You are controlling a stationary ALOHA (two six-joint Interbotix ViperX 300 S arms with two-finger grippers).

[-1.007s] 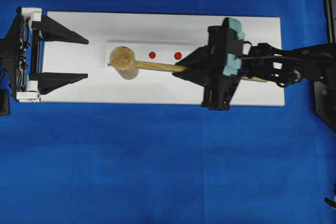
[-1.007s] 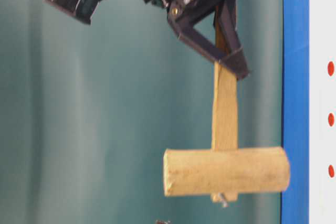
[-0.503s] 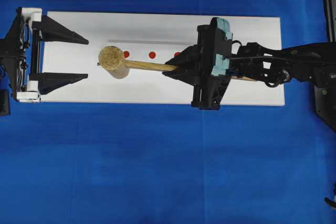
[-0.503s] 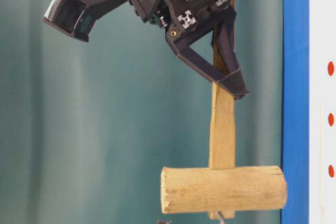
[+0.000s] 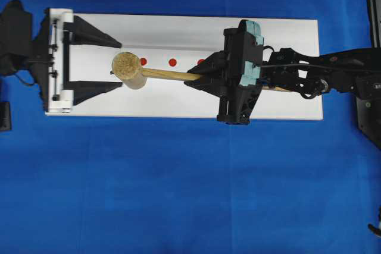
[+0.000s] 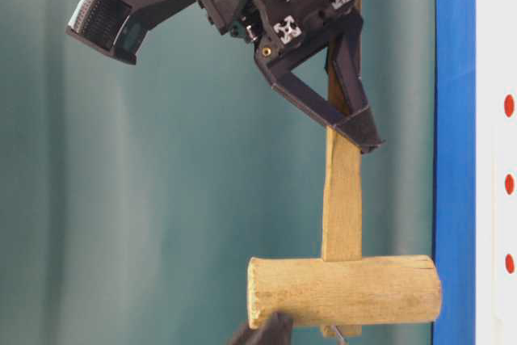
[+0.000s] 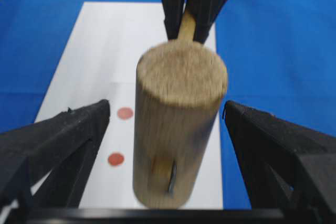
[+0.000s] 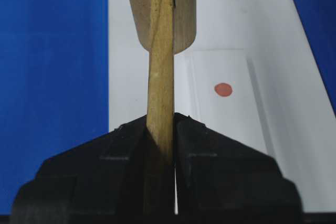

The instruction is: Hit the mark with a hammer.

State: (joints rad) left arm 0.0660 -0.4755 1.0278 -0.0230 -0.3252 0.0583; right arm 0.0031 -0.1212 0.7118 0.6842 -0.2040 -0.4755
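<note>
The hammer (image 5: pixel 128 69) is a light wooden mallet. Its thick head (image 7: pixel 181 119) stands upright over the white board (image 5: pixel 178 28), just left of the leftmost of three red marks (image 5: pixel 143 61). My right gripper (image 5: pixel 193 78) is shut on the slim handle (image 8: pixel 160 66), which runs between the pads (image 8: pixel 189 150). My left gripper (image 5: pixel 121 65) is open, and its fingers (image 7: pixel 58 140) flank the head without touching it. From table level the head (image 6: pixel 343 291) sits off to the side of the right gripper (image 6: pixel 355 131), its end close to the board. I cannot tell if it touches.
The board lies on a blue cloth (image 5: pixel 178 176). Two more red marks (image 5: pixel 172 62) run to the right in a row; the right gripper partly covers the last one. One red mark (image 8: pixel 223 89) shows beside the handle in the right wrist view.
A second ago the head covered the leftmost mark; it then shifted left and has stayed still since. My left gripper slid right, bringing its fingers to either side of the head.
</note>
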